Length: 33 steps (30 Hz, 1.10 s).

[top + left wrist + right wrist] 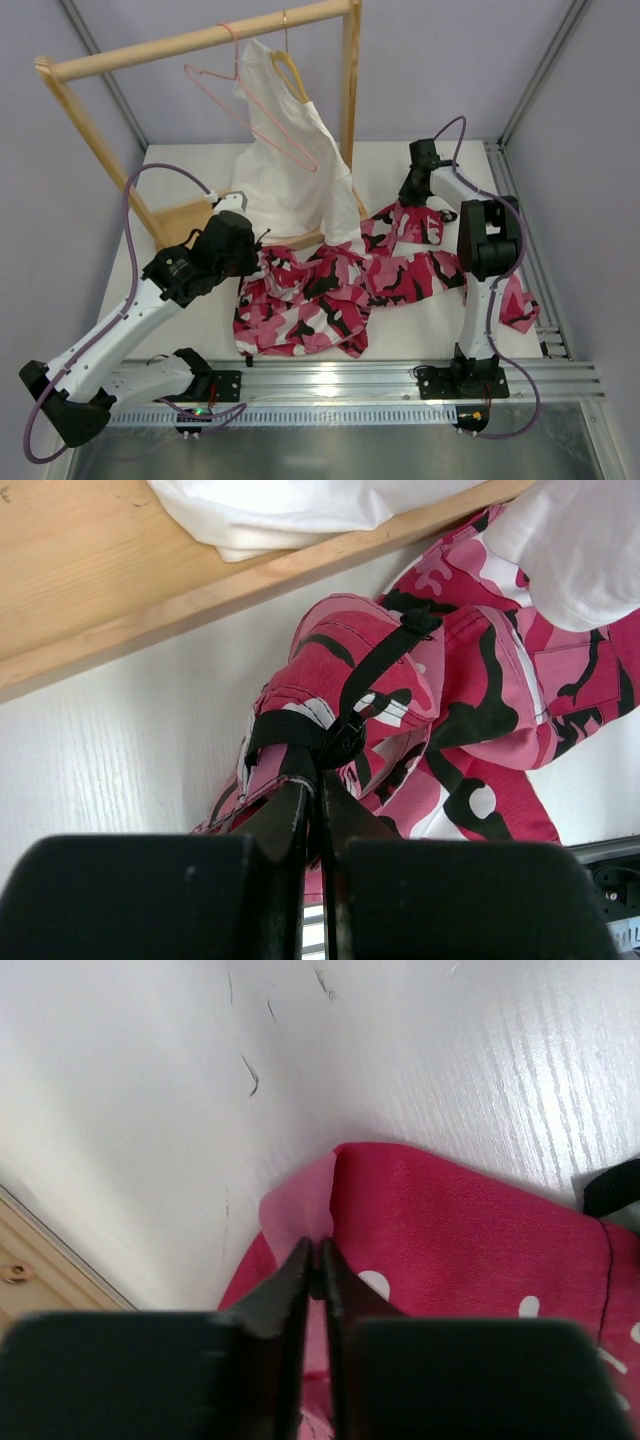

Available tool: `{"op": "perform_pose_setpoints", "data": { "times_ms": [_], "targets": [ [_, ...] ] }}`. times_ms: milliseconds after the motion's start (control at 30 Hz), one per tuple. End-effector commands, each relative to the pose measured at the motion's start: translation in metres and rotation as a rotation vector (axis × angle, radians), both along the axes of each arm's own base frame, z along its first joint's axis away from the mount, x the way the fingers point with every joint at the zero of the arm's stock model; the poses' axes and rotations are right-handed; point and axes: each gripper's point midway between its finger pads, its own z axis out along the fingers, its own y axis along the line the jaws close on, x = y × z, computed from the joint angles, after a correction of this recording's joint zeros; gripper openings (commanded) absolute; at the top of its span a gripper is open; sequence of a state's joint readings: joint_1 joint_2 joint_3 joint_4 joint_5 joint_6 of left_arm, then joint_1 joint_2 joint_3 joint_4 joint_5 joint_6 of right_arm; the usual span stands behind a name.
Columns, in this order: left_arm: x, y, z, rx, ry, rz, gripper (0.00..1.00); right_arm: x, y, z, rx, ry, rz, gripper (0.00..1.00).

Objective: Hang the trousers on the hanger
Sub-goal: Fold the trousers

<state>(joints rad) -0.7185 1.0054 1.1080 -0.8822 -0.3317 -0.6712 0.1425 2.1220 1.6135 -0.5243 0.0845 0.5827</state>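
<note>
The right gripper [316, 1252], its 2 dark fingers [283, 1285] nearly touching, pinches a folded pink edge of the trousers [460, 1230]. White table [150, 1110] fills 12 o'clock; a wooden strip [40, 1250] lies at 8 o'clock and a black strap [612, 1188] at 3 o'clock.

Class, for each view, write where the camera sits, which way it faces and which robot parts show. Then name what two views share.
Top external: above, behind the bases, looking down on table, rack, trousers; left arm, right arm show.
Left wrist: on left arm, facing along left jaws shut on trousers' strap.
Right wrist: on right arm, facing the table; right jaws pinch trousers' hem.
Shared: all see the trousers.
</note>
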Motion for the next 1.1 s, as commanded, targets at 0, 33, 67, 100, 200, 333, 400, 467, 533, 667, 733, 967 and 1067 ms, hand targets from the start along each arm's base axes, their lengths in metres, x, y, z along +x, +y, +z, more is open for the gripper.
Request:
{"op": "perform_pose_setpoints", "data": {
  "times_ms": [0,33,67,100,200,333,400,467,533,667,733,967,1067],
  "targets": [
    [0.007,-0.002,0.007,-0.020,-0.038,0.009,0.00,0.033,-0.004,0.040,-0.045,-0.117,0.008,0.04],
    [0.007,-0.001,0.006,-0.015,-0.036,0.013,0.00,0.038,-0.006,0.051,-0.056,-0.141,0.018,0.04],
    [0.008,0.002,0.006,-0.008,-0.039,0.027,0.00,0.045,-0.008,0.065,-0.062,-0.171,0.028,0.04],
    [0.008,0.003,0.007,-0.006,-0.040,0.033,0.00,0.054,-0.011,0.098,-0.078,-0.238,0.049,0.04],
    [0.007,0.006,0.008,0.001,-0.036,0.051,0.00,0.059,-0.023,0.159,-0.095,-0.359,0.053,0.04],
    [0.006,0.009,0.009,-0.004,-0.040,0.064,0.00,0.018,-0.044,0.244,-0.158,-0.512,0.020,0.04],
    [0.005,0.011,0.007,0.005,-0.034,0.072,0.00,-0.015,-0.055,0.222,-0.193,-0.431,-0.005,0.04],
    [0.003,0.015,0.000,0.030,-0.020,0.079,0.00,-0.057,-0.070,0.220,-0.213,-0.407,-0.094,0.04],
    [0.003,0.020,-0.003,0.048,-0.020,0.095,0.00,-0.109,-0.080,0.152,-0.225,-0.263,-0.143,0.04],
    [0.001,0.025,-0.011,0.071,-0.011,0.100,0.00,-0.191,-0.070,0.074,-0.085,-0.197,-0.214,0.06],
    [0.000,0.025,-0.014,0.082,-0.004,0.093,0.00,-0.221,-0.074,0.051,-0.087,-0.150,-0.231,0.35],
    [-0.001,0.026,-0.018,0.090,0.005,0.091,0.00,-0.207,-0.092,0.110,-0.172,-0.204,-0.255,0.63],
    [-0.002,0.023,-0.017,0.067,0.005,0.087,0.00,-0.168,-0.088,0.131,-0.171,-0.253,-0.184,0.65]
  ]
}}
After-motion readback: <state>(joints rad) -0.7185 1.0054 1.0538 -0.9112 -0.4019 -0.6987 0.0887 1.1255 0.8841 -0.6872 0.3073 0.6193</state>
